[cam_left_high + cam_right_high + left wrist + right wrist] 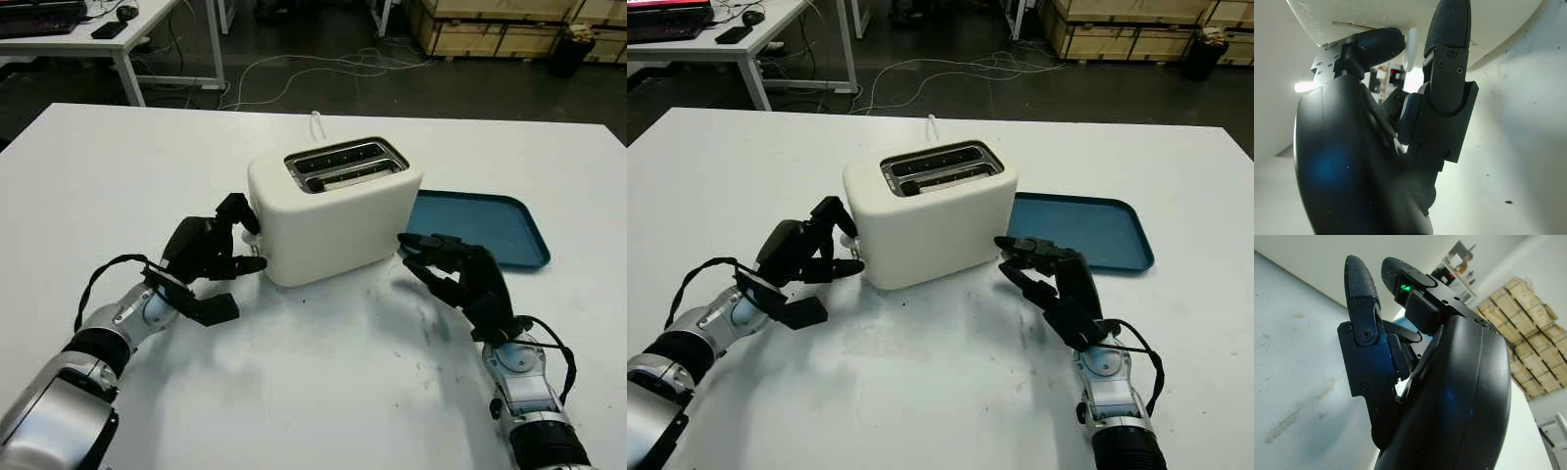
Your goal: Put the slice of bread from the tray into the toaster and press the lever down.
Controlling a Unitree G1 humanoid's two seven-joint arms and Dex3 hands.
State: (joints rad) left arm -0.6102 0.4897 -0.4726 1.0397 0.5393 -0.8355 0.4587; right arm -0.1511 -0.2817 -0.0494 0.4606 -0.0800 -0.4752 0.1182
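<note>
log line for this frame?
left hand: at toaster lever | right hand: open, beside toaster | tray: no bread on it

The flat white table point(323, 392) carries a cream two-slot plastic toaster point(333, 211) at centre, with a shallow blue rectangular plastic tray point(485, 227) just beside it, toward the right.

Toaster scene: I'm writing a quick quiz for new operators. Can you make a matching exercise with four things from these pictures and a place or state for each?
Things:
1. toaster
2. tray
3. left hand
4. right hand

Places or states:
A. blue, bare, on the table behind the right hand
B. at the toaster's lever end, fingers against it
C. white, middle of the table, between the hands
D. open, near the toaster's end by the tray

Pairs: 1-C, 2-A, 3-B, 4-D
</note>
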